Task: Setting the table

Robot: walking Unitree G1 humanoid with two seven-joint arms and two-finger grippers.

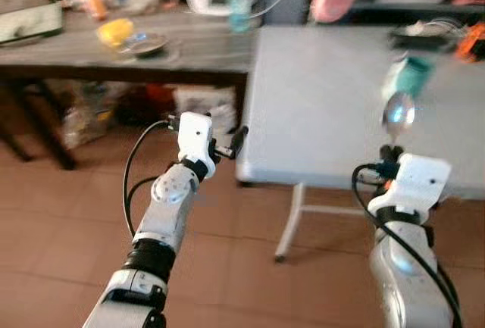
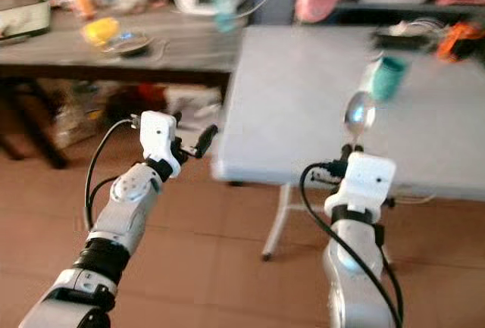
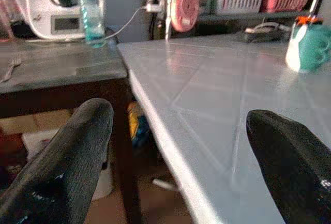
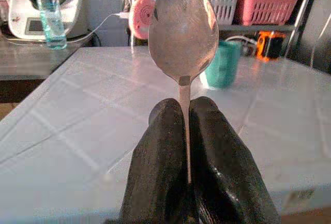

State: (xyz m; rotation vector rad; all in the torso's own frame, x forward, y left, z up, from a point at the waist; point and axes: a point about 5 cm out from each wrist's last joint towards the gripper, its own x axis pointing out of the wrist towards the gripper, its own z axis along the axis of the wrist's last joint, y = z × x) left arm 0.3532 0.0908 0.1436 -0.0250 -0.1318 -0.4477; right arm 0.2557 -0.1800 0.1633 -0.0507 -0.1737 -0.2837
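The robot's silver left arm reaches forward with its white wrist raised, and the left gripper [image 1: 237,144] has its two long black fingers [image 3: 62,167] spread wide apart. The silver right arm is held forward and upright, the right gripper [image 4: 186,125] clamping its black fingers together on the thin handle of a shiny metal spoon [image 4: 182,30], bowl pointing up.

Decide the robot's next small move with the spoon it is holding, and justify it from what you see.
Probably carry the spoon left over the grey table, towards the dark one. The right gripper is shut on its handle, bowl up, at the table's near edge, with bare tabletop short of the teal cup. The left gripper is open beside the corner.
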